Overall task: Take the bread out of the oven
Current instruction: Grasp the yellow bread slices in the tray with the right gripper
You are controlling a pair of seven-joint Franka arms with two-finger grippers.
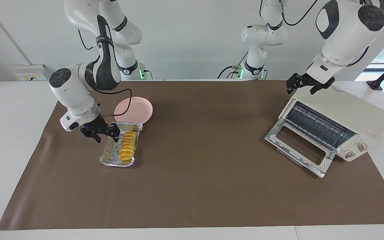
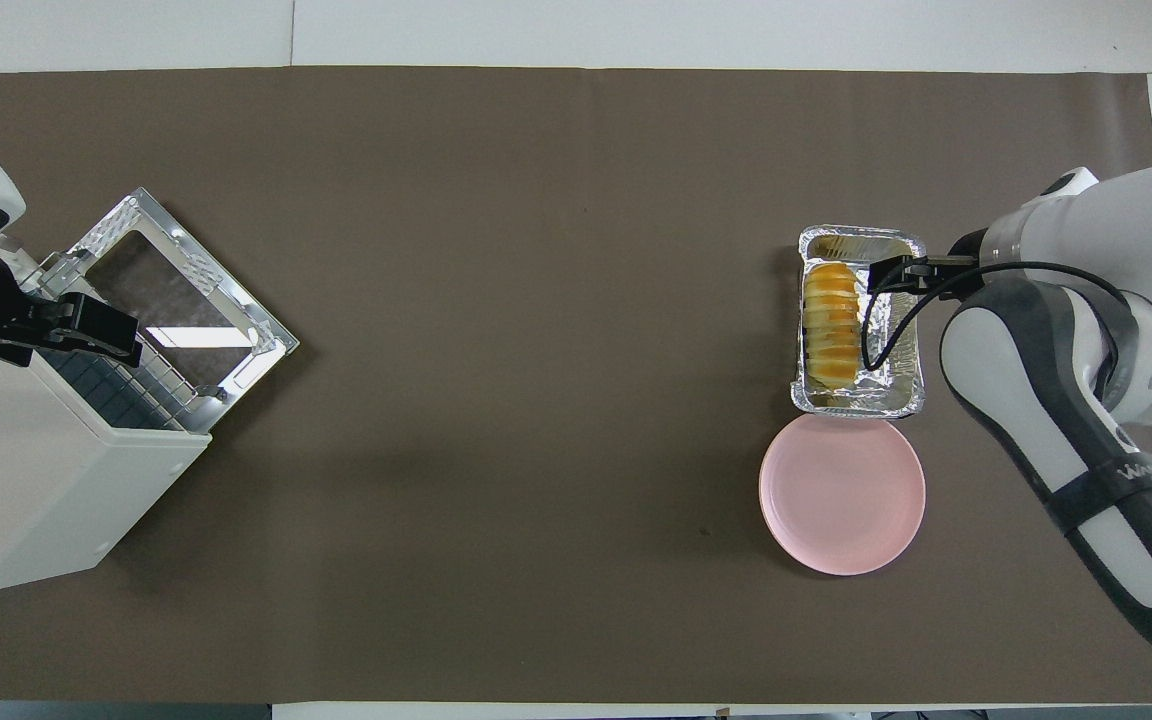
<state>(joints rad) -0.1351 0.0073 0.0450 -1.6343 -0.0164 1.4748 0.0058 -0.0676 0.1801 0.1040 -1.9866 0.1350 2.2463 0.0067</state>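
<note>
The bread (image 1: 127,149) (image 2: 829,325), a ridged golden-orange loaf, lies in a silver foil tray (image 1: 109,156) (image 2: 856,403) on the brown mat toward the right arm's end of the table. My right gripper (image 1: 104,136) (image 2: 884,277) hangs open just over the tray's side wall, holding nothing. The cream-white oven (image 1: 342,110) (image 2: 26,480) stands at the left arm's end with its glass door (image 1: 298,146) (image 2: 176,300) dropped open and its wire rack bare. My left gripper (image 1: 300,88) (image 2: 86,325) waits open above the oven's top front edge.
A round pink plate (image 1: 133,109) (image 2: 841,495) sits beside the foil tray, nearer to the robots and almost touching it. The brown mat (image 1: 205,186) covers the table between the tray and the oven.
</note>
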